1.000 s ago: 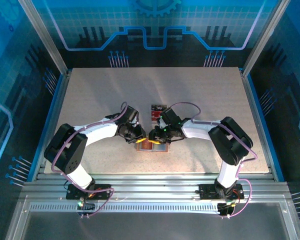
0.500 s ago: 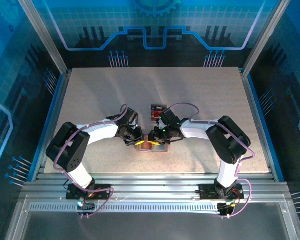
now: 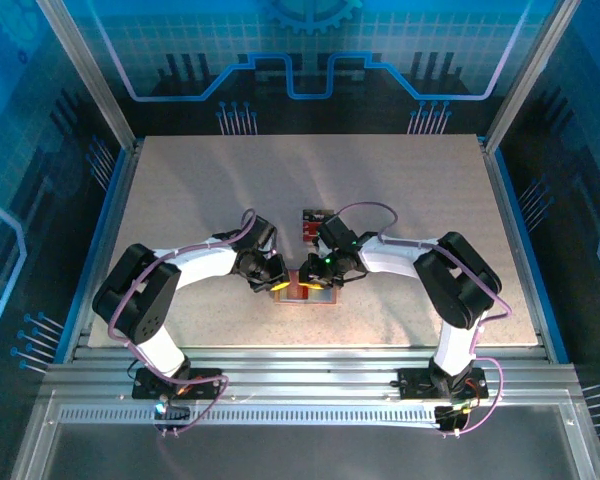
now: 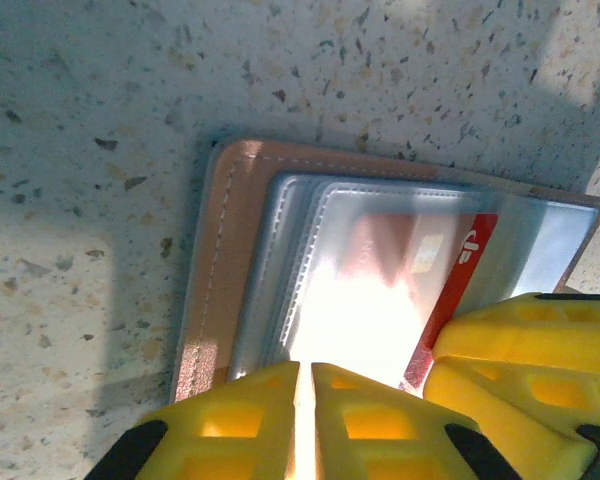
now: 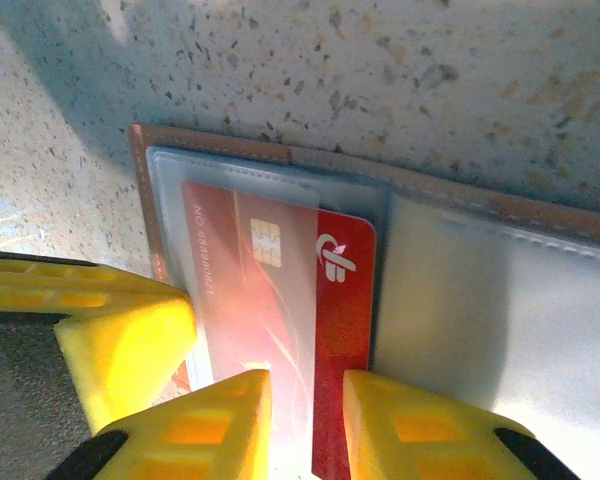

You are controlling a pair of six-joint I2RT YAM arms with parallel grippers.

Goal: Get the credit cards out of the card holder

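The card holder lies open on the table between both grippers, tan rim around clear grey sleeves. A red credit card with a chip sticks partway out of a sleeve, its bare red strip showing. My right gripper is open, its fingertips down on either side of that strip. My left gripper is nearly shut, tips at the sleeves' near edge; whether it pinches a sleeve I cannot tell. In the top view the left gripper and right gripper nearly touch over the holder.
A small pile of red and dark cards lies on the table just behind the right wrist. The speckled tabletop stretches around, bounded by blue side rails.
The left gripper's jaws have closed a little further and the left wrist has shifted slightly. The right gripper has kept its place over the red card.
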